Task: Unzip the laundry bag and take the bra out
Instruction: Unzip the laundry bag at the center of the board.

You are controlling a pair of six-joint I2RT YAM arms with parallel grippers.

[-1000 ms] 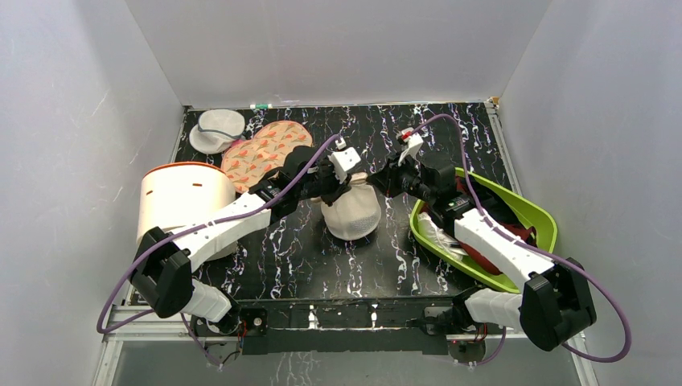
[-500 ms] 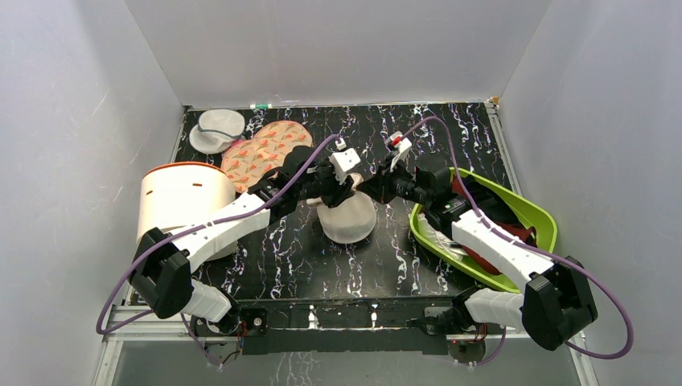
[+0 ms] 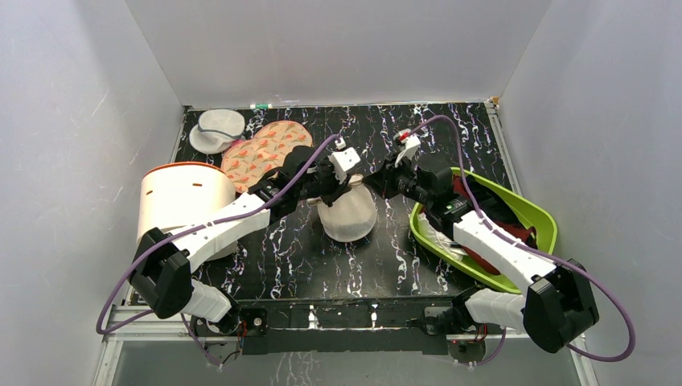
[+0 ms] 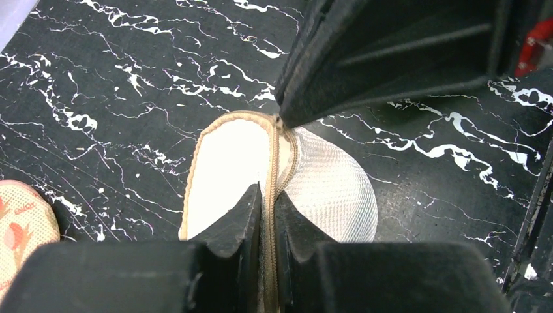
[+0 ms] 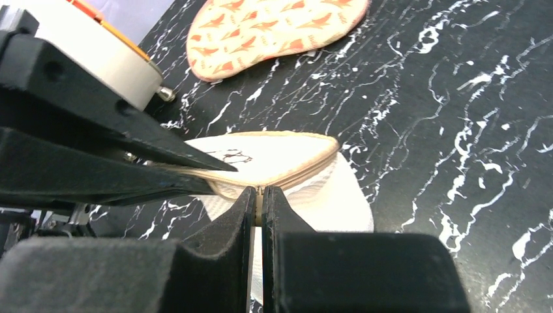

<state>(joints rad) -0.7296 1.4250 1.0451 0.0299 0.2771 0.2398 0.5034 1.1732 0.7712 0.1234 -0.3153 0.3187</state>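
While the left gripper [image 4: 267,195] and right gripper [image 5: 257,195] each pinch its tan zipper seam [image 4: 282,156] at twelve o'clock, the round cream-white mesh laundry bag [image 3: 347,217] hangs above the black marbled table [image 3: 306,257].

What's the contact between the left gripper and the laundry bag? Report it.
Touching. The left wrist view shows the left gripper pinched shut on the zipper seam of the laundry bag.
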